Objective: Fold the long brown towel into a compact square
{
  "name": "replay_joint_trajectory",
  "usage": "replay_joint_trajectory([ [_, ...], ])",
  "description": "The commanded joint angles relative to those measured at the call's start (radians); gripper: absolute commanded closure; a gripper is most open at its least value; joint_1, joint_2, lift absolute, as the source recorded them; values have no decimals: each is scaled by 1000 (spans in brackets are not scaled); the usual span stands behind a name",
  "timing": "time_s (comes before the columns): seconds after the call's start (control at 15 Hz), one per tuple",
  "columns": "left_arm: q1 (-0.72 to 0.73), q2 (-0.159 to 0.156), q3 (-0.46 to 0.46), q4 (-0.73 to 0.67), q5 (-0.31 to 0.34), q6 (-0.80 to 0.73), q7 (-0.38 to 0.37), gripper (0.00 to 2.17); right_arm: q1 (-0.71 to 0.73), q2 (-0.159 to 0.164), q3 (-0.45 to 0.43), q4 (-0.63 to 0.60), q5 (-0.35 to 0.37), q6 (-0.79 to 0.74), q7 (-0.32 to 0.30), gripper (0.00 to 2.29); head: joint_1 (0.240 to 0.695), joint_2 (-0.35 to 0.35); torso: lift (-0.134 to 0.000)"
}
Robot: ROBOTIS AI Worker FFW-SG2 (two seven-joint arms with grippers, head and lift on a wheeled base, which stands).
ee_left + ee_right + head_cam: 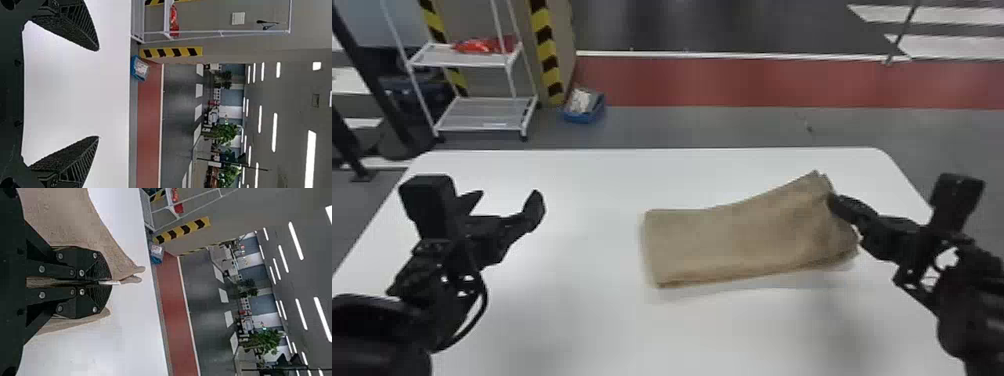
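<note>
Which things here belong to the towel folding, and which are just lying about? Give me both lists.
For the job:
- brown towel
- white table under it
- right hand, closed on the towel's right end
- left hand, open

Lying about:
- white rack
- red item on its upper shelf
- blue bin on the floor

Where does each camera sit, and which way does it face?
Head view: on the head, facing forward and down at the table; both the left gripper and right gripper show.
Left wrist view: on the left wrist, looking past its open fingers across the table.
Right wrist view: on the right wrist, looking past fingers shut on the towel.
Head and right wrist views share the towel.
</note>
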Motion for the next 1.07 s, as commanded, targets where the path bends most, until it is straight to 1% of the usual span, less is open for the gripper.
replay_joint_trajectory([
  [0.0,-2,-1,-2,0,0,0,0,83,-6,-20,-46,-21,-23,39,0,1082,695,-46,-123],
  [0.07,-1,0,-3,-1,0,0,0,83,-10,-40,-54,-11,-21,36,0,1079,695,-56,-123],
  [0.13,1,0,-2,0,0,0,0,83,-15,-51,-53,28,-9,36,0,1079,695,-66,-123],
  [0.33,10,0,-3,-3,0,0,0,83,-27,-55,-37,124,22,-7,-4,1062,695,-95,-123],
  [0.4,15,0,-3,-6,0,0,0,83,-29,-55,-37,129,31,-16,-20,893,695,-96,-123],
  [0.47,19,2,1,-6,0,0,0,83,-20,-54,-36,127,29,-59,-29,390,695,-98,-123],
  [0.53,19,2,4,-6,0,0,0,83,-7,-54,-40,117,17,-81,-29,26,695,-101,-123],
  [0.73,26,2,3,-15,0,-3,-2,83,42,-54,-79,52,-44,-133,-29,22,695,-105,-123],
  [0.8,26,2,-3,-20,1,-3,-2,83,60,-54,-88,31,-50,-151,-29,26,695,-108,-123],
  [0.93,26,-3,-34,-29,12,-6,-2,83,106,-57,-111,-14,-73,-160,-29,46,695,-126,-123],
  [1.0,22,-12,-59,-31,18,-9,0,83,134,-57,-120,-37,-96,-182,-29,46,695,-136,-123],
])
